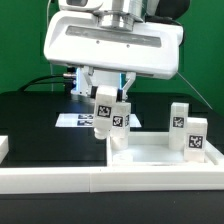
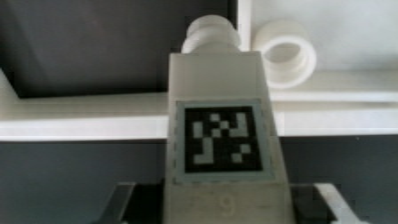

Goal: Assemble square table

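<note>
My gripper [image 1: 108, 90] hangs under the white wrist housing and is shut on a white block leg [image 1: 110, 118]. The leg is tilted, with one tagged face showing. Its lower end hovers at the near left corner of the white square tabletop [image 1: 150, 153]. In the wrist view the leg [image 2: 222, 120] runs away from the gripper [image 2: 228, 208], tag up. Its round tip lies beside a corner socket [image 2: 288, 58] of the tabletop. A finger [image 2: 135, 200] flanks it on each side. Two more tagged legs [image 1: 180, 117] [image 1: 196, 136] stand upright on the tabletop at the exterior view's right.
A long white border rail [image 1: 100, 183] runs along the front of the black table. The marker board [image 1: 72, 119] lies behind the gripper. Another white piece [image 1: 3, 148] shows at the left edge. Cables hang at the back left before a green wall.
</note>
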